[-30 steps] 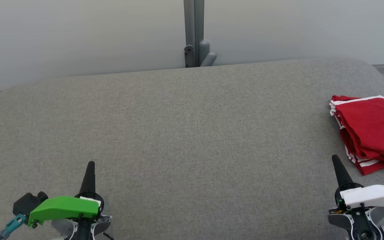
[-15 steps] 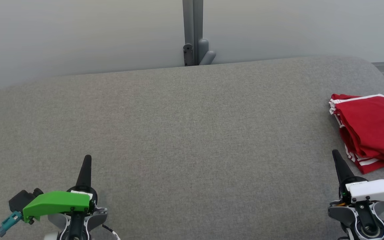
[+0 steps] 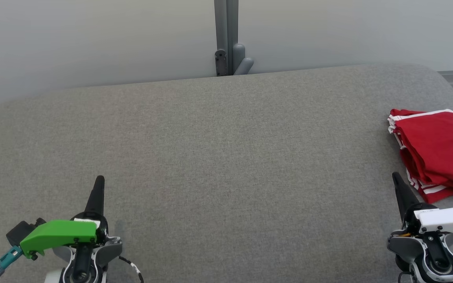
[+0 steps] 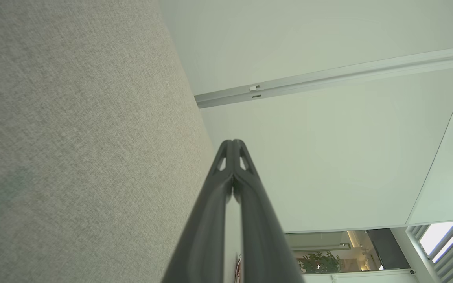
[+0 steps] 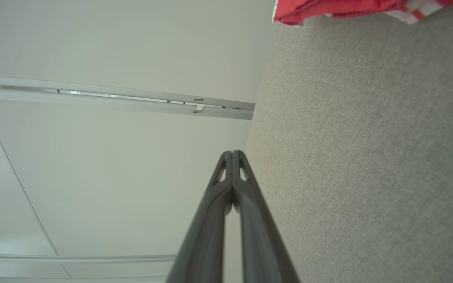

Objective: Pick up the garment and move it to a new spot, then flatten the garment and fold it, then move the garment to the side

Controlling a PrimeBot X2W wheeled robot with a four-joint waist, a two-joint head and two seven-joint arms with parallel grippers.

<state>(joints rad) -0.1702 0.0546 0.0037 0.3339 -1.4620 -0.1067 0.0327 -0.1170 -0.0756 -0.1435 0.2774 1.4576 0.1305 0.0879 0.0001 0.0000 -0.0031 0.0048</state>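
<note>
The garment (image 3: pixel 439 151) is red with white stripe trim and lies folded in a stack at the right edge of the grey padded surface (image 3: pixel 226 157); its edge also shows at the top of the right wrist view as red cloth (image 5: pixel 328 10). My right gripper (image 3: pixel 396 176) is shut and empty, a short way in front of the garment's near corner and clear of it. My left gripper (image 3: pixel 100 179) is shut and empty at the lower left, far from the garment. Both wrist views show the fingertips pressed together, left gripper (image 4: pixel 232 142) and right gripper (image 5: pixel 232 153).
A pale wall runs behind the surface, with a grey metal post and bracket (image 3: pixel 228 47) at the middle of the far edge. The surface's corners are rounded, and the garment lies close to the right edge.
The head view has shifted slightly, with the scene sliding up. Both grippers have barely moved. The garment has not moved.
</note>
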